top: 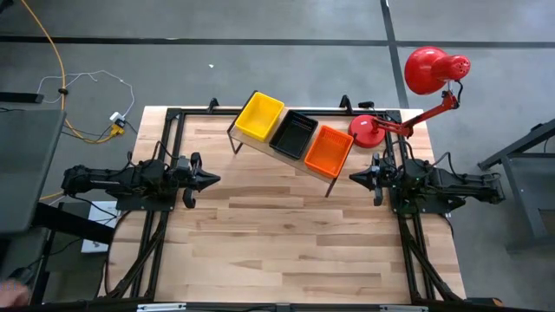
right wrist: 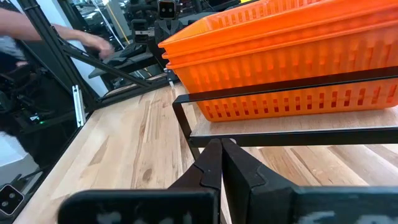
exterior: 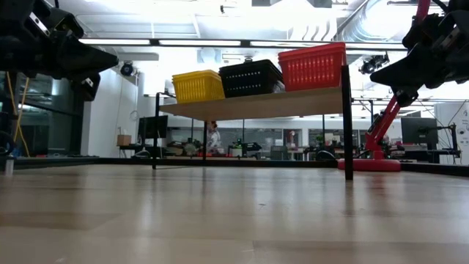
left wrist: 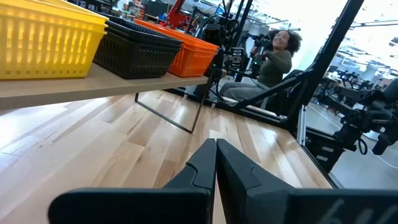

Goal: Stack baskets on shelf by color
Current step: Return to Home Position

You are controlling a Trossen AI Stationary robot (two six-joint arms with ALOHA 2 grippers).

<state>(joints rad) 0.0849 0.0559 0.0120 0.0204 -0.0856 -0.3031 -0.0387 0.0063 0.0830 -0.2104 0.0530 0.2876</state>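
The baskets (top: 294, 134) sat colour-sorted on the shelf (exterior: 256, 105), and with the left gripper (top: 211, 180) and right gripper (top: 355, 177) both pinched closed and empty, a stray swing by the right one, near the shelf's corner, could jolt the seemingly well-nested orange stack (right wrist: 292, 56).

Both arms were dark, close to black, and built from blocky, jointed segments with rounded housings. The left arm (top: 130, 180) and the right arm (top: 438, 184) looked alike, each narrowing toward its front end. The left gripper (top: 215, 179) and the right gripper (top: 352, 177) each had two matte black fingers (left wrist: 196, 174), angular and faceted, tapering to a slim point. Behind them sat a broad, smooth, dark wrist block.
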